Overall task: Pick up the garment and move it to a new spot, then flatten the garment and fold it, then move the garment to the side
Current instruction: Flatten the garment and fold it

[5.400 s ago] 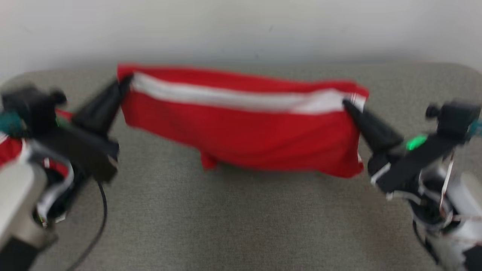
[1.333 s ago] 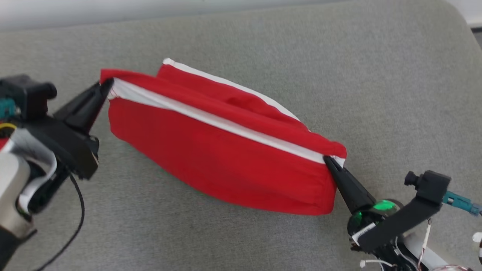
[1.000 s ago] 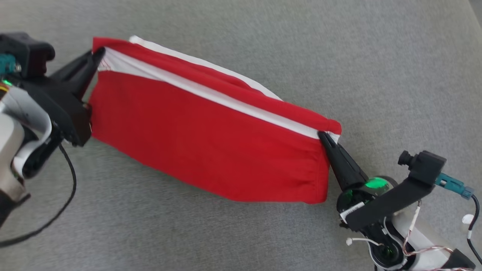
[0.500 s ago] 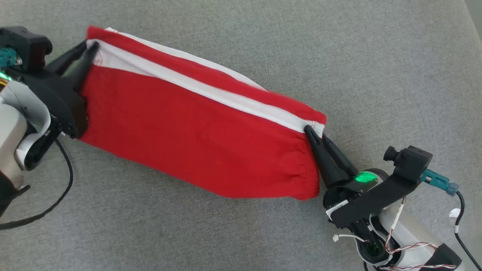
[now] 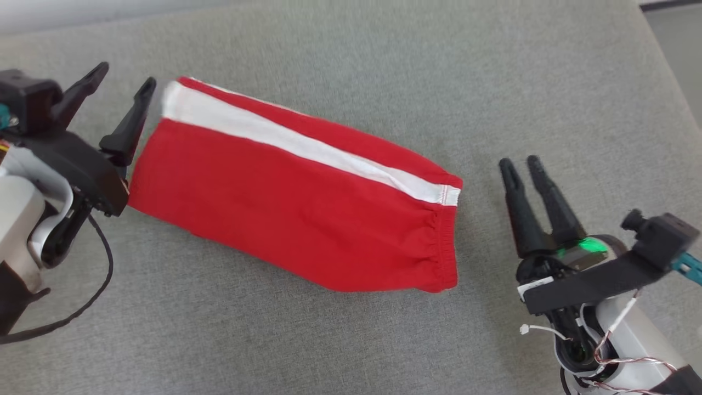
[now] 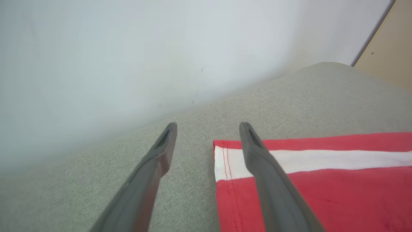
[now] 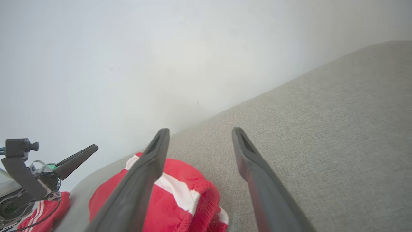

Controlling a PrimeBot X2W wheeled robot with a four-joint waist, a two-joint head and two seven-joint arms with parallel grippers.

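Red garment [image 5: 296, 208] lies flat on the grey upholstery [image 5: 384, 66]! Left gripper [image 5: 126, 74] gapes wide, empty, just beside its hem; right gripper [image 5: 518, 161] spread too, clear of the waistband.

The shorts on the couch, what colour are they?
The shorts are red with one white side stripe, clearest in the head view.

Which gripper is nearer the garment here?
Left. The left gripper sits right at the garment's striped corner, one finger beside its edge; the right gripper stands clear of its other end, with a gap between.
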